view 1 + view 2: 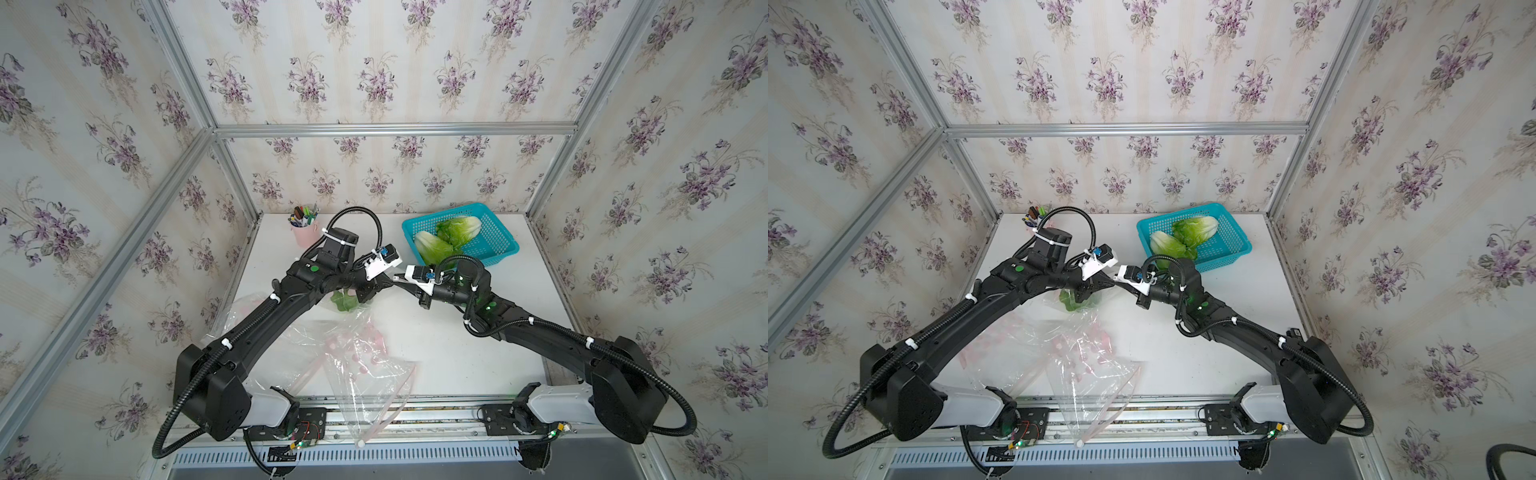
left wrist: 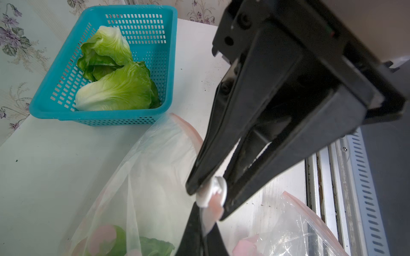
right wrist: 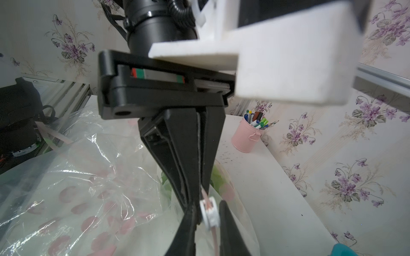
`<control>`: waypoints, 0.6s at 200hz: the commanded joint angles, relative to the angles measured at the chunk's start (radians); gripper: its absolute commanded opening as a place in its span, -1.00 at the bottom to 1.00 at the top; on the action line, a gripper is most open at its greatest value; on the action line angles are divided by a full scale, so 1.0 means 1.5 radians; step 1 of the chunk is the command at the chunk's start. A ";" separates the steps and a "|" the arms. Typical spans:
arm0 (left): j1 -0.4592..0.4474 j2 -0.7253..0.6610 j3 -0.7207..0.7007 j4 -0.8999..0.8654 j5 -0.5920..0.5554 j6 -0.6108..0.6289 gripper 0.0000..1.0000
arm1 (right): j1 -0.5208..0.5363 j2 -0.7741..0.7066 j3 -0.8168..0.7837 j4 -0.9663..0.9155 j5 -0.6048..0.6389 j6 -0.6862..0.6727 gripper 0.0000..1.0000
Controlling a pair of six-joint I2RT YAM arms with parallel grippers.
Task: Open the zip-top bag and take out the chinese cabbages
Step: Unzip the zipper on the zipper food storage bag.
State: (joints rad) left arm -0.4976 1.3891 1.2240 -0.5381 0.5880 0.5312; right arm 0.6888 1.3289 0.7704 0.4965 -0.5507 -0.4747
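Floral wallpaper lines the walls around a white tabletop [image 1: 457,353]. Across its left half, from the front edge to the middle, sprawls the clear, pink-printed zip-top bag [image 1: 357,361]. A teal basket [image 2: 99,116] sits toward the far right corner and holds two chinese cabbages [image 1: 434,247] [image 1: 459,228]. The third cabbage [image 1: 343,303] is inside the bag, near the tabletop's middle. A pink pen cup [image 1: 305,235] stands at the far edge. The left end effector [image 3: 200,188] is clenched on the bag's pink zip strip [image 3: 205,196]. The right end effector [image 2: 210,195] pinches the white slider [image 3: 209,213].
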 commanded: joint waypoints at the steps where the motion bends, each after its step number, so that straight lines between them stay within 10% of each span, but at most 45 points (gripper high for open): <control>1: 0.000 0.000 -0.002 0.000 0.002 0.009 -1.00 | 0.000 0.002 0.004 -0.014 -0.017 -0.013 -0.70; 120: 0.006 -0.013 -0.011 -0.003 0.019 0.017 -1.00 | -0.001 0.004 -0.011 -0.020 -0.009 -0.031 -1.00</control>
State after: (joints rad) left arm -0.4938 1.3830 1.2129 -0.5484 0.5812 0.5396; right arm 0.6888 1.3293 0.7601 0.4740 -0.5655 -0.4976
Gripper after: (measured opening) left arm 0.059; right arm 0.073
